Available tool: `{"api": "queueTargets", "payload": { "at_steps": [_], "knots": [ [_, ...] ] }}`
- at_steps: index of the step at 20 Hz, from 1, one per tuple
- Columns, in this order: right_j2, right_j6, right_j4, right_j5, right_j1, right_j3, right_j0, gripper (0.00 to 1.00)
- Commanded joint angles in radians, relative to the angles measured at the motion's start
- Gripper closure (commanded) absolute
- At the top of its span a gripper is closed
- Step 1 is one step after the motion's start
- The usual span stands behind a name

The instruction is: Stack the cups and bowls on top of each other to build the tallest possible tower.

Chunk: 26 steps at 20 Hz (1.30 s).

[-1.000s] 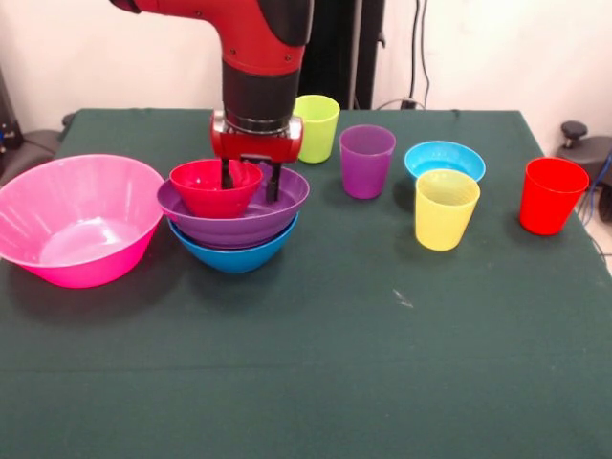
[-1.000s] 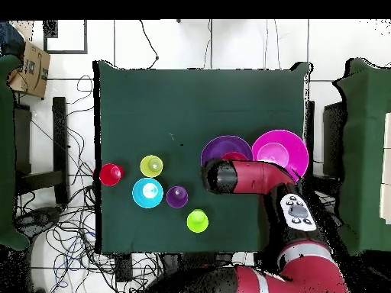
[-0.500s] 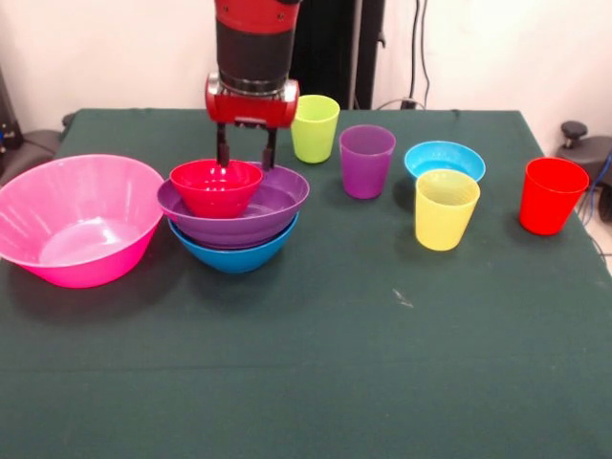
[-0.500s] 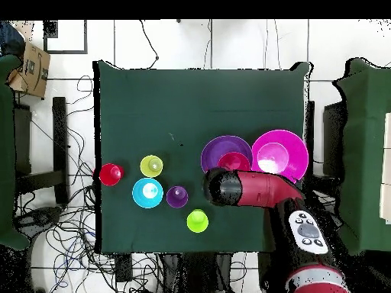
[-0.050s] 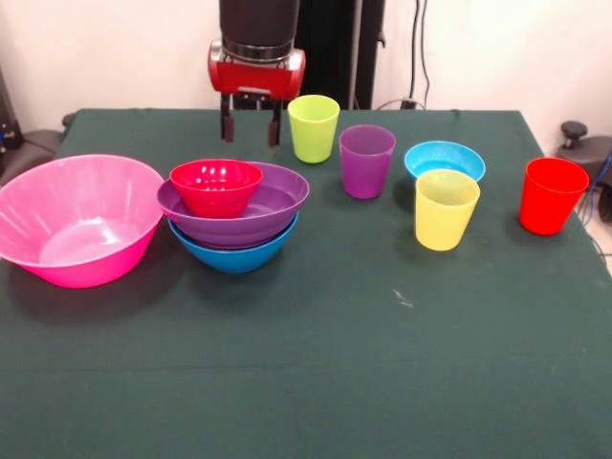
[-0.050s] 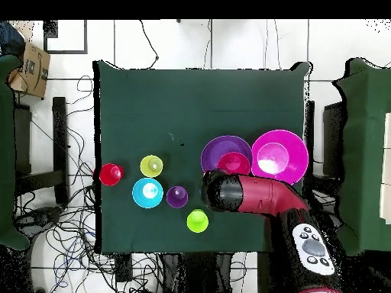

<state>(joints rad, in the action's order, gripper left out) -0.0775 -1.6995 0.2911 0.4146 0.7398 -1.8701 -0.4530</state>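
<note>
The tower is a small red bowl (image 5: 216, 185) (image 6: 234, 162) nested in a large purple bowl (image 5: 273, 203) (image 6: 214, 149), which sits in a medium blue bowl (image 5: 232, 254). My gripper (image 5: 251, 124) hangs open and empty above and behind the tower, near the lime green cup (image 5: 314, 127) (image 6: 197, 221). In the overhead view the arm (image 6: 244, 193) covers the gripper. A purple cup (image 5: 366, 161) (image 6: 177, 197), a yellow cup (image 5: 446, 208) (image 6: 151, 165) and a red cup (image 5: 552, 195) (image 6: 111, 174) stand upright to the right. A light blue bowl (image 5: 443, 157) (image 6: 147, 193) sits behind the yellow cup.
A very large pink bowl (image 5: 76, 220) (image 6: 280, 156) rests left of the tower in the front view, close beside it. The green cloth table (image 5: 316, 363) (image 6: 191, 99) is open at the near side. Cables lie on the floor around the table.
The gripper has risen up and back away from the tower. The red bowl stays nested in the purple bowl.
</note>
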Motion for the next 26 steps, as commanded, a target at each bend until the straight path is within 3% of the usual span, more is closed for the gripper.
{"api": "queueTargets", "payload": {
  "at_steps": [1,7,17,26],
  "knots": [
    [-0.091,-0.096,-0.06,0.099,0.005,-0.058,0.045,0.0],
    [-0.058,-0.145,-0.108,0.167,0.031,-0.041,0.132,0.0],
    [0.026,-0.242,-0.171,0.192,0.038,-0.018,0.294,0.0],
    [0.052,-0.282,-0.201,0.122,-0.007,-0.016,0.353,0.0]
  ]
}}
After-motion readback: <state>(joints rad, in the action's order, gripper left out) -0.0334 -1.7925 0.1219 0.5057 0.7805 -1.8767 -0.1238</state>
